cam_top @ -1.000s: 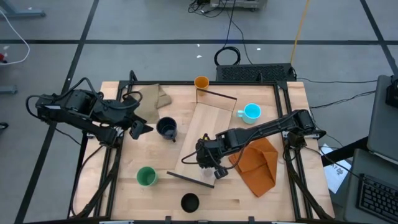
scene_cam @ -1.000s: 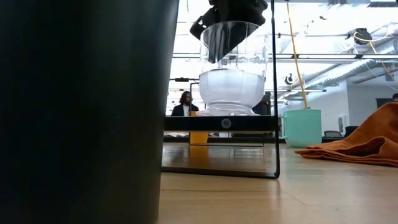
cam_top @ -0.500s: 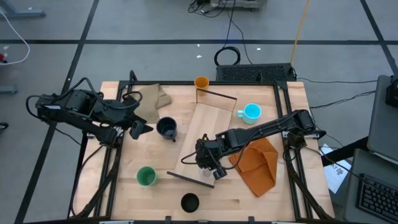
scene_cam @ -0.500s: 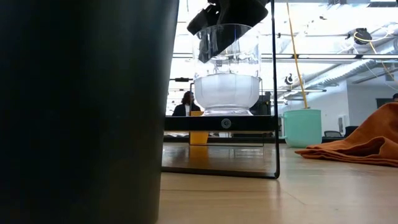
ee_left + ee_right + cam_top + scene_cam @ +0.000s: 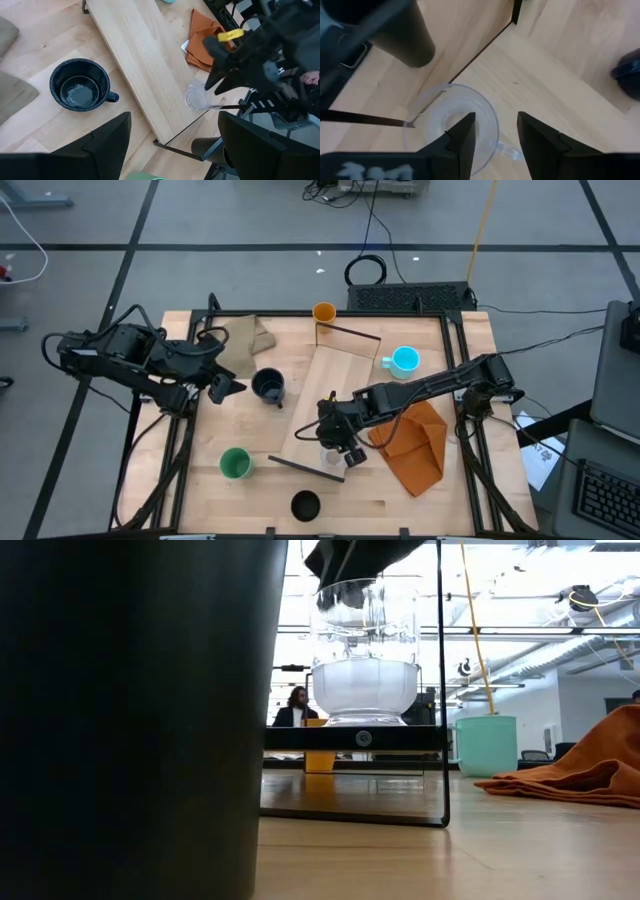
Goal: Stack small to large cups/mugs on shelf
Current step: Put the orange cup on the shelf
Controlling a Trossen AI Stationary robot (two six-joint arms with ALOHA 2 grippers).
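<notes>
The clear cup (image 5: 331, 456) stands upright on its base at the near end of the light-wood shelf (image 5: 335, 380); it also shows in the low view (image 5: 365, 670) and the left wrist view (image 5: 199, 98). My right gripper (image 5: 495, 145) is open just above the cup, pointing down, with its fingertips at rim height (image 5: 345, 592). My left gripper (image 5: 225, 387) is open and empty at the table's left, beside the navy mug (image 5: 268, 387). The orange cup (image 5: 323, 312), light-blue mug (image 5: 404, 360), green cup (image 5: 235, 464) and black cup (image 5: 305, 506) stand on the table. My right gripper comes from above, pointing down. One finger (image 5: 462, 137) is over the inside of the clear cup's rim (image 5: 487, 112) and the other (image 5: 537, 137) is outside it. I cannot tell whether either finger touches the wall. The cup stands upright on the shelf.
An orange cloth (image 5: 412, 442) lies right of the shelf and a tan cloth (image 5: 245, 340) at the far left. Thin dark upright strips (image 5: 441, 690) close the shelf's short ends. The black cup (image 5: 140, 720) fills the low view's left. A person (image 5: 297, 708) sits in the room behind.
My right gripper has gone up: its finger, which reached well down inside the clear cup, now stands at the rim. The cup has stayed upright on the shelf, shifted only slightly early on.
</notes>
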